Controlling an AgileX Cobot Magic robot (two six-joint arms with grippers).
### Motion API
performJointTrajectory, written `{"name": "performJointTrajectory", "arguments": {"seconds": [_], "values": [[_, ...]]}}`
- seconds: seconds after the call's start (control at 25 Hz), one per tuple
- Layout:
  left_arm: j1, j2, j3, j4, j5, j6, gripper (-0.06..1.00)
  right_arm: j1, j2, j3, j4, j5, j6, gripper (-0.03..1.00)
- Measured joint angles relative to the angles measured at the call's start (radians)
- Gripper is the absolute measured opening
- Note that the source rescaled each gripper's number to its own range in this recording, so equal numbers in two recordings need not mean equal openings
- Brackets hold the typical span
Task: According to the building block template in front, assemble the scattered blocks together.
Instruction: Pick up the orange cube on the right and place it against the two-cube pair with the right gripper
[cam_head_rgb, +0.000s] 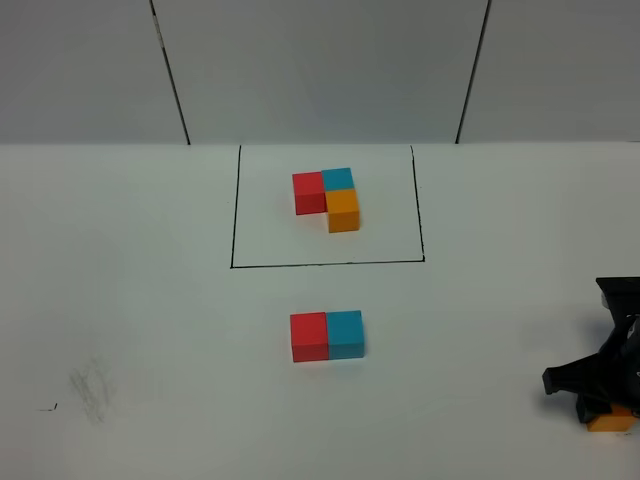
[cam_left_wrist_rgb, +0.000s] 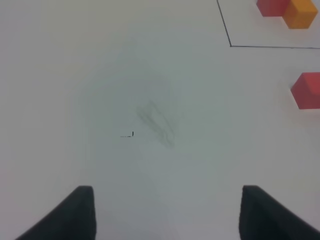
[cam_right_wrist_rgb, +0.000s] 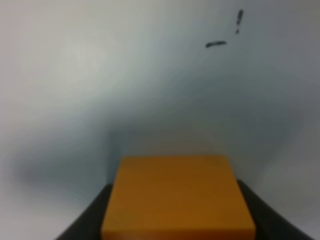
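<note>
The right gripper (cam_head_rgb: 600, 400) is clamped on the orange cube (cam_right_wrist_rgb: 177, 197), with a dark finger pressed against each of two opposite sides. Well away from it, toward the left arm's side, the red cube (cam_head_rgb: 309, 336) and blue cube (cam_head_rgb: 345, 334) sit touching on the white table (cam_head_rgb: 130, 300). The building block template (cam_head_rgb: 328, 197) lies beyond them inside a black rectangle (cam_head_rgb: 232, 210). The left gripper (cam_left_wrist_rgb: 167, 215) hangs over the table with its jaws wide apart, holding nothing.
</note>
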Motion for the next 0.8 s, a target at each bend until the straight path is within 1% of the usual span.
{"name": "performJointTrajectory", "arguments": {"seconds": [0.12,0.8], "values": [[0.000,0.000,0.000,0.000,0.000,0.000,0.96,0.000,0.000,0.000,0.002,-0.015,-0.001,0.02],[0.000,0.000,0.000,0.000,0.000,0.000,0.96,0.001,0.000,0.000,0.008,-0.025,0.000,0.02]]}}
